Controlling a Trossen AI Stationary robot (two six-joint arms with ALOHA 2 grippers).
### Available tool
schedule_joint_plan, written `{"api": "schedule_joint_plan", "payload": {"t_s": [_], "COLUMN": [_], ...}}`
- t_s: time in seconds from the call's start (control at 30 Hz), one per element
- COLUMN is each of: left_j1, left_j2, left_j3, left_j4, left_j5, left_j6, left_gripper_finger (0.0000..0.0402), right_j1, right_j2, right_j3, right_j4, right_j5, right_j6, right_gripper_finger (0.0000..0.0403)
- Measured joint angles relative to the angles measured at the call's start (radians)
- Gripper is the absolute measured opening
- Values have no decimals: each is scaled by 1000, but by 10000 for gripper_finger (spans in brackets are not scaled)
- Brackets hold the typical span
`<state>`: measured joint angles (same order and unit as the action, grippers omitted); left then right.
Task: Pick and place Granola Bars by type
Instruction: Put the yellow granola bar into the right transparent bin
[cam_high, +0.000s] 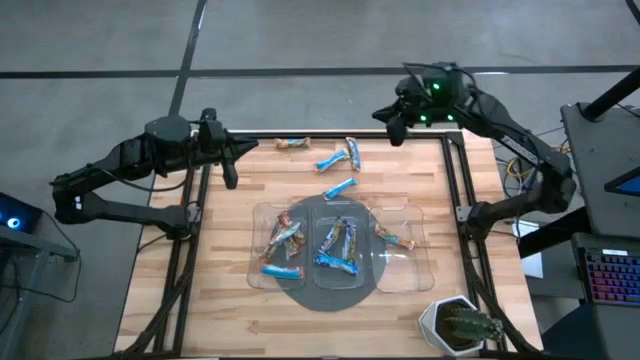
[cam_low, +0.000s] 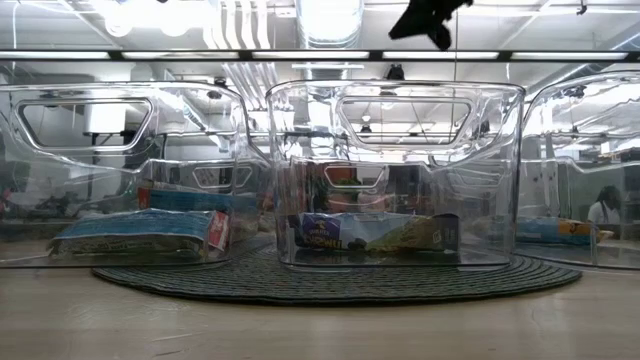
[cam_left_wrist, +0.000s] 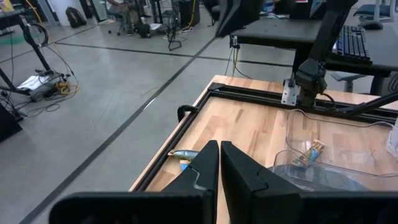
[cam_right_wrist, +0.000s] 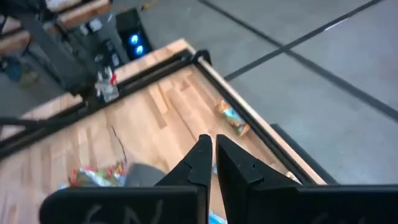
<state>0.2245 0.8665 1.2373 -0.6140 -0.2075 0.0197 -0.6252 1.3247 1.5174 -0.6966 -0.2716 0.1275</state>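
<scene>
Left gripper and right gripper, jaws closed and empty, hover beyond the clear trays; four Granola Bars lie loose between.

Blue granola bars, orange-brown bar, clear trays, dark grey round mat, pale striped wood table

Table – pale wood planks, matt; trays clear glossy plastic; Granola Bars – shiny foil; mat woven
</scene>
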Motion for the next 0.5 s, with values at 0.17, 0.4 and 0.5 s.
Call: {"api": "schedule_joint_plan", "payload": {"t_s": [0.17, 0.4, 0.5], "left_j1": [0, 0, 0], "left_j2": [0, 0, 0], "left_j3": [0, 0, 0], "left_j4": [0, -3, -8], "left_j5": [0, 0, 0], "left_j6": [-2, -2, -2], "left_gripper_finger": [0, 0, 0], "right_j1": [-40, -81, -81], "right_j2": [81, 195, 230], "right_j3": [0, 0, 0], "right_j4": [3, 15, 36], "right_j5": [-27, -138, -140], "right_j6": [-124, -127, -146], "right_gripper_finger": [34, 56, 64]}}
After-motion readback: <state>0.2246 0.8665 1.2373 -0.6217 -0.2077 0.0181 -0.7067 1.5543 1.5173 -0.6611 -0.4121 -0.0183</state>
